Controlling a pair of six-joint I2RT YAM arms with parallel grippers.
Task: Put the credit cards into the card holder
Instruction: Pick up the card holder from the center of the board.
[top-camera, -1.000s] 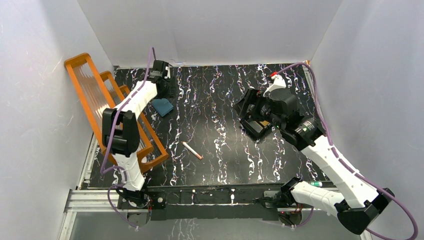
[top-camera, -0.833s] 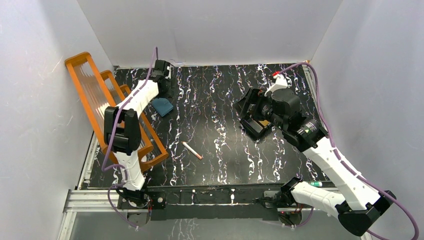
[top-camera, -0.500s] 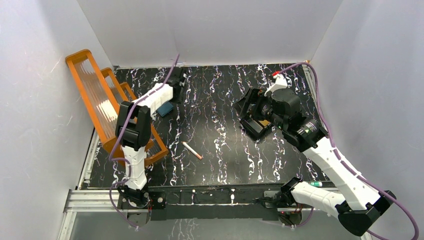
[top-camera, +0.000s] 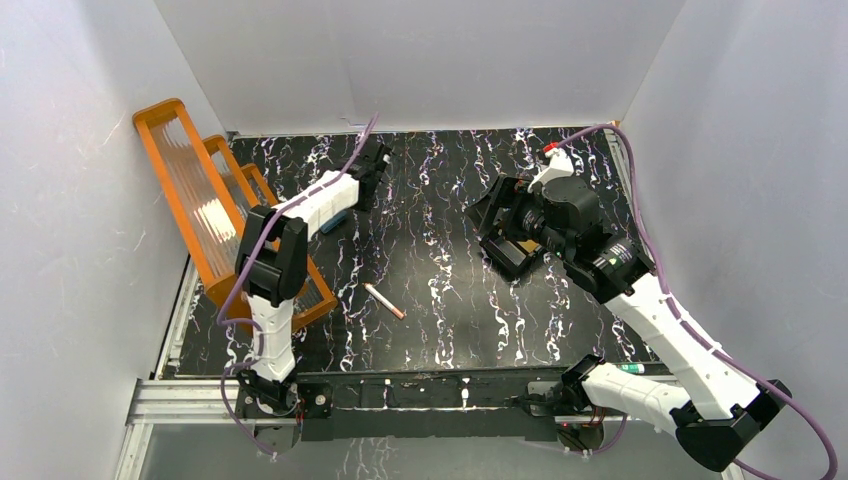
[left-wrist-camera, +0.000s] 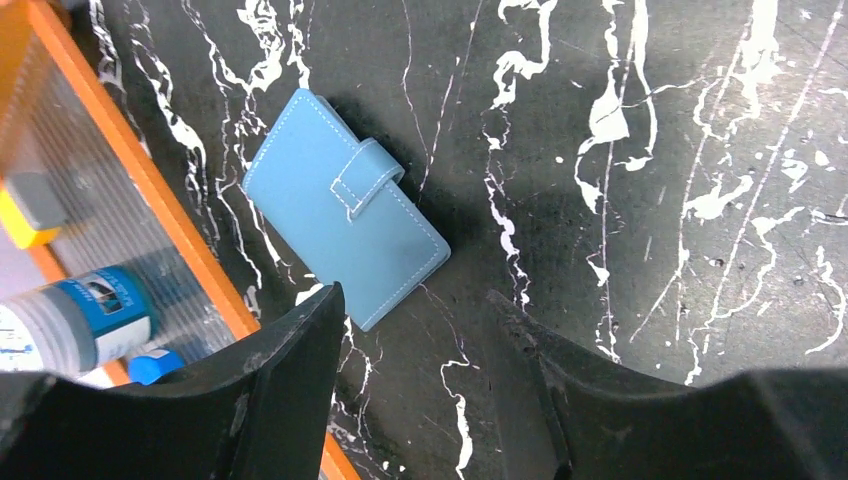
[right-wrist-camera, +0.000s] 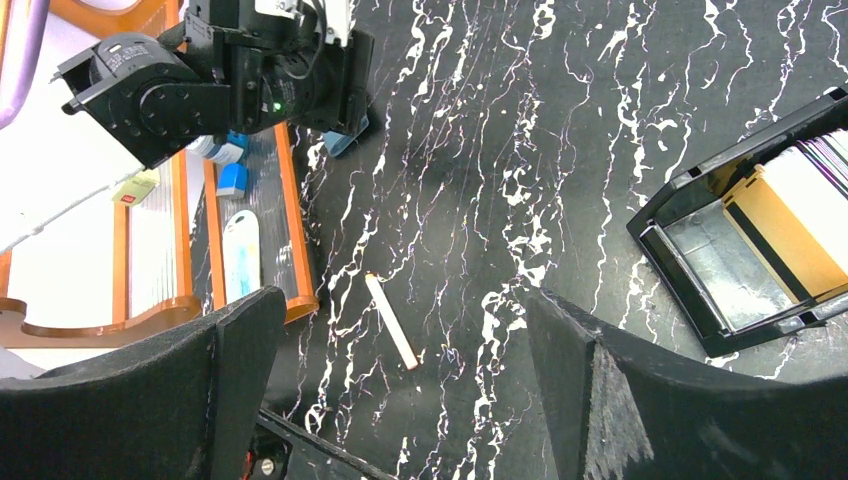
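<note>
The left gripper (left-wrist-camera: 412, 310) is hovering above the closed card holder (left-wrist-camera: 345, 205) on the table (left-wrist-camera: 650, 300), jaws part open and empty. Unsnapping its tab is probably coming next. Well right of the card holder, the right gripper (right-wrist-camera: 395, 300), jaws wide, is waiting by the credit cards (right-wrist-camera: 795, 235).

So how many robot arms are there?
2. The left arm reaches over the blue card holder by the orange rack; the right arm hovers near the black tray.

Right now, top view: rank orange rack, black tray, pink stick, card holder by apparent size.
orange rack
black tray, partly covered
pink stick vs card holder: can't rank, the holder is mostly hidden
</note>
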